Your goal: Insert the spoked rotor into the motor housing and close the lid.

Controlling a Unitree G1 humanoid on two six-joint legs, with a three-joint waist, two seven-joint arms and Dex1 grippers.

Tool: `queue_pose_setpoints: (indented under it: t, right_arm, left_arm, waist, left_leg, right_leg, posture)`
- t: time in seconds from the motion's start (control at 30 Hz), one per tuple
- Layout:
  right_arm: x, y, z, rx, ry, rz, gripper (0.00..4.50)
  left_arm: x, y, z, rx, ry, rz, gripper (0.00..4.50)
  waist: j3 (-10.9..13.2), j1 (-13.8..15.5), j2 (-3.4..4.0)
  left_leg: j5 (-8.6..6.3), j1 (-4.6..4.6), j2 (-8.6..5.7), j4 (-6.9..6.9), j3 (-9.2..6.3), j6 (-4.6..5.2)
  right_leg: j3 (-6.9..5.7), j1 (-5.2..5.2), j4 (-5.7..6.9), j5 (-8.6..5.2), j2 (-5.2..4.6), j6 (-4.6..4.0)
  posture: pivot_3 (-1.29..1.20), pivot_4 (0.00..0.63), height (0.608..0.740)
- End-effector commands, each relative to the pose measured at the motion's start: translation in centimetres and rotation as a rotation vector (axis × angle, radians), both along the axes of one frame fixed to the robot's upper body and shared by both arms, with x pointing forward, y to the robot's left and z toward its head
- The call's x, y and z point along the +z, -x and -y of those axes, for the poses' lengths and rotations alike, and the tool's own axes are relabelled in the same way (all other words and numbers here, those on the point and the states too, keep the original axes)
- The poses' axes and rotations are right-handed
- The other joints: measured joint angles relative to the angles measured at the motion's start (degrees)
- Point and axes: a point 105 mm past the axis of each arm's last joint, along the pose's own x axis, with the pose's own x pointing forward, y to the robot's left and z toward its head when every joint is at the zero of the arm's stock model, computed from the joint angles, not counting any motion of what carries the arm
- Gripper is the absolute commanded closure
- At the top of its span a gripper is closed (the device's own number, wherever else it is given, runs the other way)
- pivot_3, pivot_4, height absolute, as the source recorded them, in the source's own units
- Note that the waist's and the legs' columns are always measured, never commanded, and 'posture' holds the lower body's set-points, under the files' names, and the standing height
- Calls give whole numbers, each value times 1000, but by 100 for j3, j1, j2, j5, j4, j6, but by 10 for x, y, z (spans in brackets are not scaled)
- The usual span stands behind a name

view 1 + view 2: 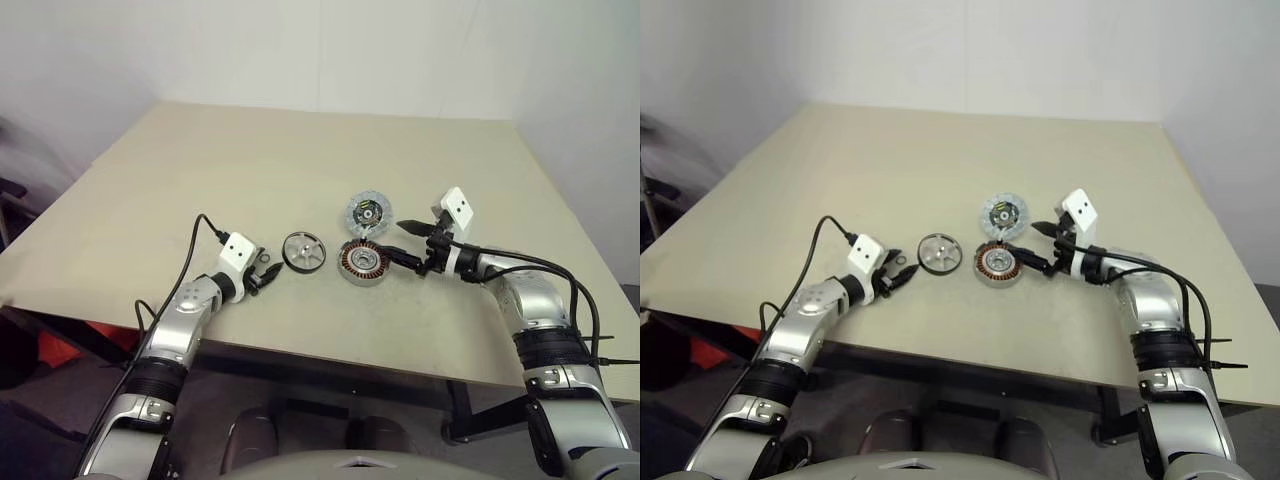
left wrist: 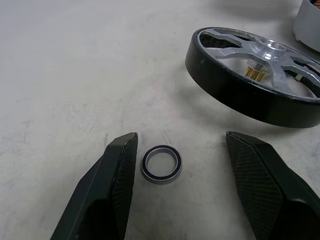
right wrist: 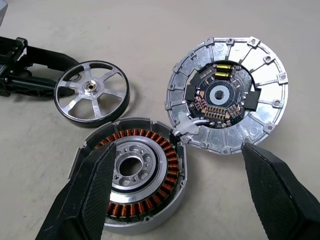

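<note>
Nothing assembled yet: housing point(image 1: 363, 262) mid-table with windings bare, lid point(image 1: 370, 212) touching its far edge, rotor point(image 1: 304, 250) loose just left. Small ring point(image 2: 161, 163) on table between open left gripper point(image 1: 268, 273) fingers; right gripper point(image 1: 409, 245) spread wide, empty, at housing's right. Insertion and lid closing both left.

Left gripper point(image 1: 270, 273) fingers parted, right gripper point(image 1: 407, 245) fingers spread wide

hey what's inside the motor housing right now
Inside the motor housing is a ring of copper windings around a silvery centre with an open bore. The spoked rotor lies beside it, not inserted. One right claw finger covers part of the windings.
</note>
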Motion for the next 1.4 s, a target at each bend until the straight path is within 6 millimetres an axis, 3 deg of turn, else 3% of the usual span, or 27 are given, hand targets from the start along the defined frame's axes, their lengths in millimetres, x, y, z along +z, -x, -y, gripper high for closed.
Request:
queue_pose_setpoints:
  t: [0.03, 0.2, 0.53, 0.63, 0.7, 0.97, 1.13, 1.4]
  right_arm:
    - [16, -4, -2, 9, -1, 62, 0]
    - [14, -4, -2, 9, -1, 58, 0]
    - [14, -7, -4, 9, -5, 58, 0]
    - [16, -8, -2, -2, -4, 64, 0]
    - [17, -9, -2, -7, -3, 66, 0]
    - [20, -10, -2, -15, 0, 73, 0]
    - [21, -11, -2, -23, 4, 79, 0]
    - [20, -13, -1, -32, 5, 80, 0]
  left_arm:
    - [8, -1, -8, 31, -11, 34, 1582]
    - [3, 1, -17, 62, -26, 14, 1582]
    - [2, 2, -12, 53, -20, -2, 1582]
    - [1, 2, -13, 55, -31, -7, 2131]
    - [1, 1, -14, 58, -39, -9, 2733]
    - [0, 0, -15, 64, -48, -10, 2733]
    - [2, -1, -16, 66, -42, -1, 3827]
    - [6, -2, -15, 74, -38, 18, 3822]
  waist:
    - [0, -1, 0]
    - [0, -9, 0]
    - [-1, -10, 1]
    - [-1, -10, 1]
    - [-1, -11, 1]
    - [-1, -12, 1]
    - [-1, -12, 2]
    - [-1, -13, 2]
  left_leg:
    - [0, 0, 0, 0, 0, 0]
    - [0, 1, 1, 0, 0, 0]
    - [0, 4, 1, 0, 0, 0]
    - [0, 4, 1, 0, 0, 0]
    - [0, 4, 1, 0, 0, 0]
    - [1, 7, 1, 0, 0, -1]
    - [1, 7, 1, 0, 0, -2]
    - [1, 9, 1, 0, 0, -2]
  right_leg:
    - [0, 0, 0, 0, 0, 0]
    - [0, 0, 1, 0, 0, 0]
    - [1, 0, 2, 0, 1, 0]
    - [1, 0, 2, 0, 1, 0]
    - [1, 0, 2, 0, 1, 1]
    - [1, 1, 3, -8, 1, 13]
    - [1, 1, 4, -5, 1, 9]
    - [1, 1, 4, -5, 1, 9]
  posture:
    - [0, 0, 740]
    - [0, 0, 740]
    - [0, 0, 740]
    - [0, 0, 740]
    - [0, 0, 740]
    - [0, 0, 740]
    - [0, 0, 740]
    - [0, 0, 740]
